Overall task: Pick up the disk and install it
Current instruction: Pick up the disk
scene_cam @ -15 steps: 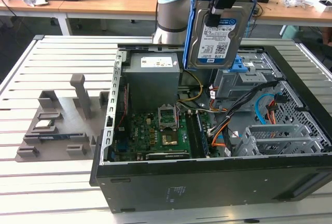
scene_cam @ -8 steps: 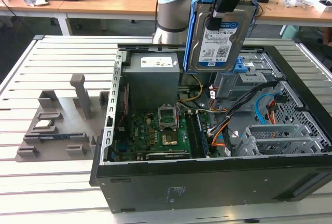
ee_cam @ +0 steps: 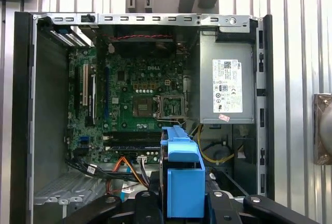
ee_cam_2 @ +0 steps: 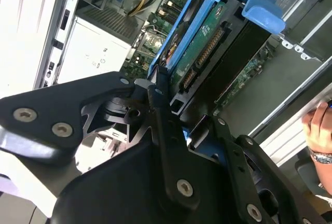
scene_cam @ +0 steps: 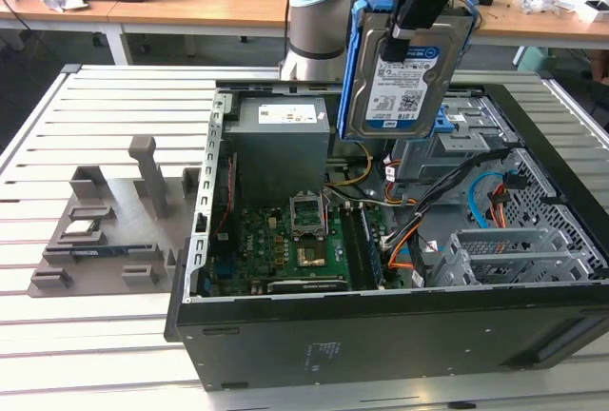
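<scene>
silver metal hard drive (scene_cam: 404, 78) in bright blue plastic frame, white-and-blue label, hangs upright above open black computer case (scene_cam: 381, 321) — black gripper (scene_cam: 411, 21) clamped tight on its upper end. looks stiff, fairly heavy, probably shock-sensitive — best held by frame sides, not circuit board.

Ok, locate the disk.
The disk hangs upright in the gripper above the open case, to the exterior view's right of the grey power supply.
</scene>
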{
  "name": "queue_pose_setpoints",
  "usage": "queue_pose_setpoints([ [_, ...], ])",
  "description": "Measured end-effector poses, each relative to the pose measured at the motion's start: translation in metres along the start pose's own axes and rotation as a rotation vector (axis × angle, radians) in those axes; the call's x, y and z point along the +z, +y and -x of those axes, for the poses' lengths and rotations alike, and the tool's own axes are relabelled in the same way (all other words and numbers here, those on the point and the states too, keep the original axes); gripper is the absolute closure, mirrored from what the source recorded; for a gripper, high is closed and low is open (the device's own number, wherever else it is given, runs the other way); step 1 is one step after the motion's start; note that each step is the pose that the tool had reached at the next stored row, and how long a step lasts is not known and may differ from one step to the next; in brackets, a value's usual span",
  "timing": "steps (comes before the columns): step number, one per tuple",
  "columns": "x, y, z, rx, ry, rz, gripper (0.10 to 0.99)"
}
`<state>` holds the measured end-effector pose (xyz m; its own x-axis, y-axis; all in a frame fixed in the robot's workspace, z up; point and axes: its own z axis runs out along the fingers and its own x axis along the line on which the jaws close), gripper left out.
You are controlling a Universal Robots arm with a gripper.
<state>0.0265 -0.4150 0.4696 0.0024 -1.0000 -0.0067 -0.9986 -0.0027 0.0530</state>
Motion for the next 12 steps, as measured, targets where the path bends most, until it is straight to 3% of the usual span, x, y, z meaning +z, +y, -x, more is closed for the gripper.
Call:
queue_pose_setpoints([
  [12,0.0021,-0.0003,-0.0160,0.000,0.0031,0.000,0.722],
])
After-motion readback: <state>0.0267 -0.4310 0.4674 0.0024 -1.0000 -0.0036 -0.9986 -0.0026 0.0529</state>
